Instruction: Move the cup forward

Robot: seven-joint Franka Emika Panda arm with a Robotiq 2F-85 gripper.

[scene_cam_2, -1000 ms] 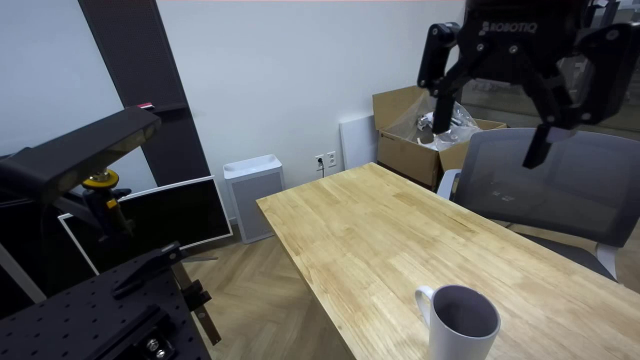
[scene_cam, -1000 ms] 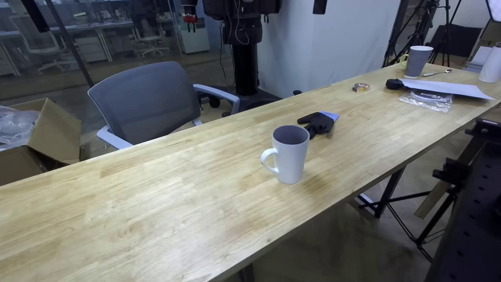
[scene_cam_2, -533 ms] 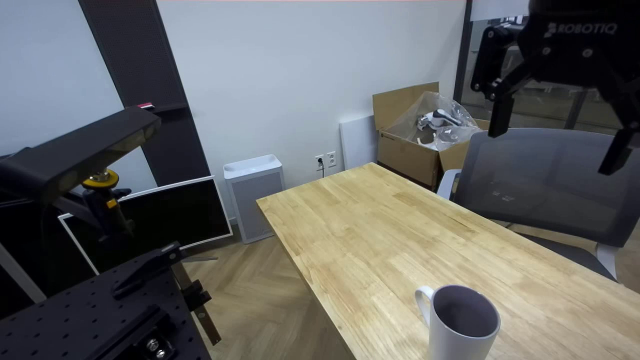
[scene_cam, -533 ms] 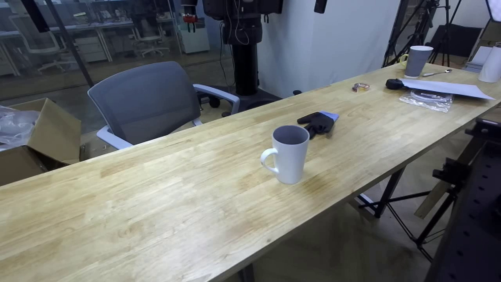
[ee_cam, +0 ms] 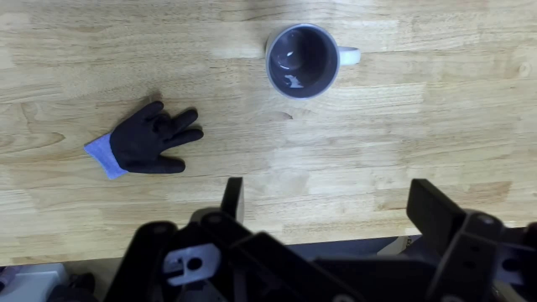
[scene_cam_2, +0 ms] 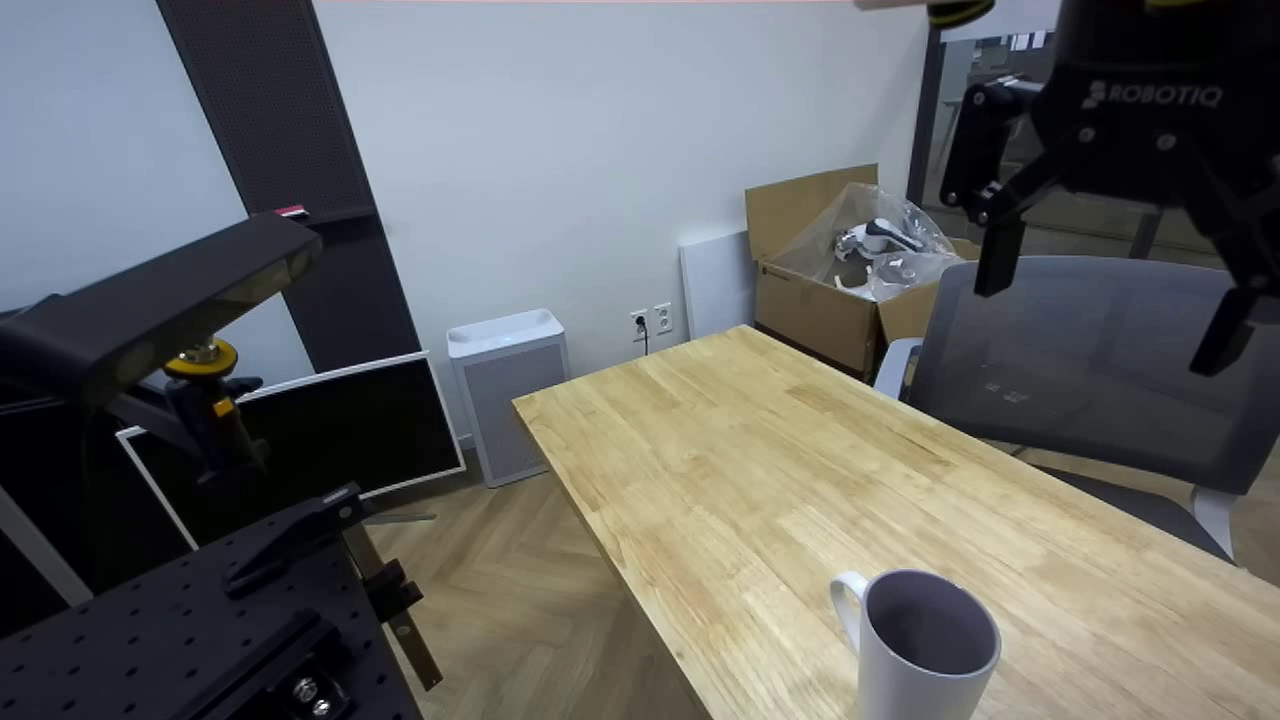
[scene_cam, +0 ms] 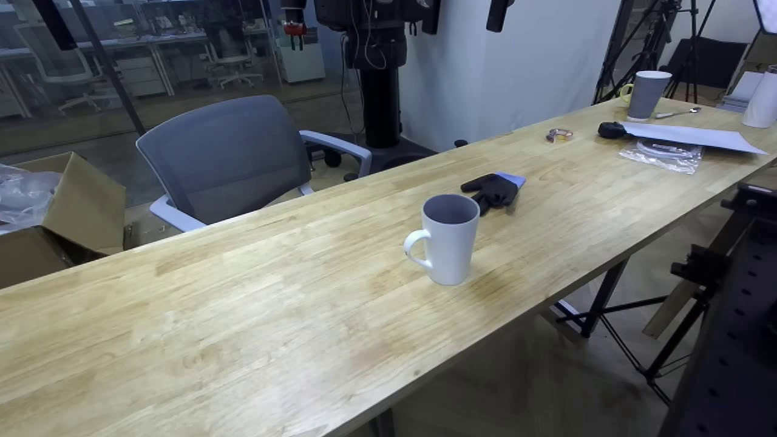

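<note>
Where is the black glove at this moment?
In the wrist view, the black glove lies on the wooden table at the left of the picture, below and left of the handled cup, not touching it.

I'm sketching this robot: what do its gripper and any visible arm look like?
The gripper is black, with pale ROBOTIQ lettering, round fasteners and two jointed fingers with blocky tips. The wrist view shows a silvery plate with a hole. At an exterior view's top edge, a dark, yellow-banded piece is too cropped to identify as arm.
</note>
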